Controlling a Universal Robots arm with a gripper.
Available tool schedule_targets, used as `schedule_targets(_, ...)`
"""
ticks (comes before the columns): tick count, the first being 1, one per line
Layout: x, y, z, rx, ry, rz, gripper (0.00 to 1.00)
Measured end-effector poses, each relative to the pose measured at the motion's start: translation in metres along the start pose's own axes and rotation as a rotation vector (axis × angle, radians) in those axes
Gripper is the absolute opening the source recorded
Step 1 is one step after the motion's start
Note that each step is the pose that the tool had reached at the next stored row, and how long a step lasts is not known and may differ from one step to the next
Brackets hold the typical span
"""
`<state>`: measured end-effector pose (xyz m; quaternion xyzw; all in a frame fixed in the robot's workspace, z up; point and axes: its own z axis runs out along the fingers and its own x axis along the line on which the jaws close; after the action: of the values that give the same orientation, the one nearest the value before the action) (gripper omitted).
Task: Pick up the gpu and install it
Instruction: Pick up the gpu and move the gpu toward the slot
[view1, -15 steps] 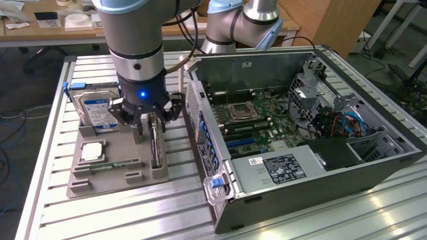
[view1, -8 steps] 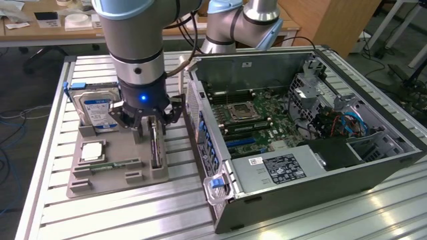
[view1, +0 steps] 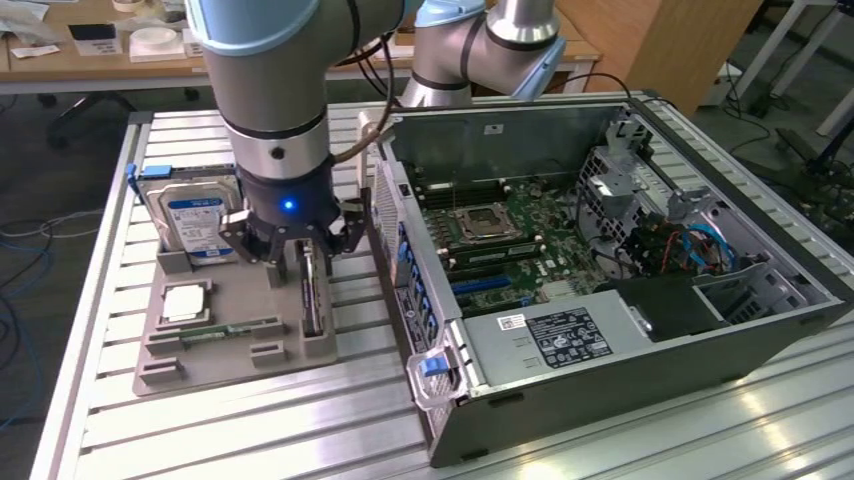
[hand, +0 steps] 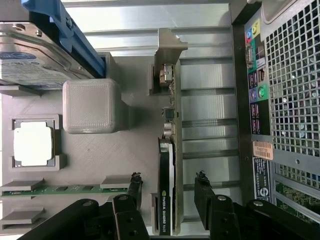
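Slatted metal tabletop (view1: 200, 430) carries an open PC case (view1: 601, 400) on the exterior view's right, motherboard exposed. Grey holder tray (view1: 227, 350) sits just beside it. Blue-labelled hard drive (view1: 194, 220) stands upright in the tray. The gpu (hand: 166, 200) stands on edge in the tray slot nearest the case. Hand (hand: 167, 179) is spread and straddles the gpu, with a gap on each side, not pinching. CPU (hand: 32, 144) and memory stick (hand: 65, 189) lie in tray pockets.

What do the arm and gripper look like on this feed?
The arm is a silver-grey tube with light blue joint caps and a cable beside the wrist. The gripper is black, with a glowing blue light and two jointed fingers.
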<state>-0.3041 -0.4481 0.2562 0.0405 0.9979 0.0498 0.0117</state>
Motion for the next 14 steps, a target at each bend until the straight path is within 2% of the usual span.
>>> schedule_targets(6, -0.001, -0.0009, 0.0098, 0.0000, 0.0006, 0.000, 0.55)
schedule_targets(14, -0.001, -0.0011, 0.0174, -0.0001, 0.0010, 0.000, 0.55)
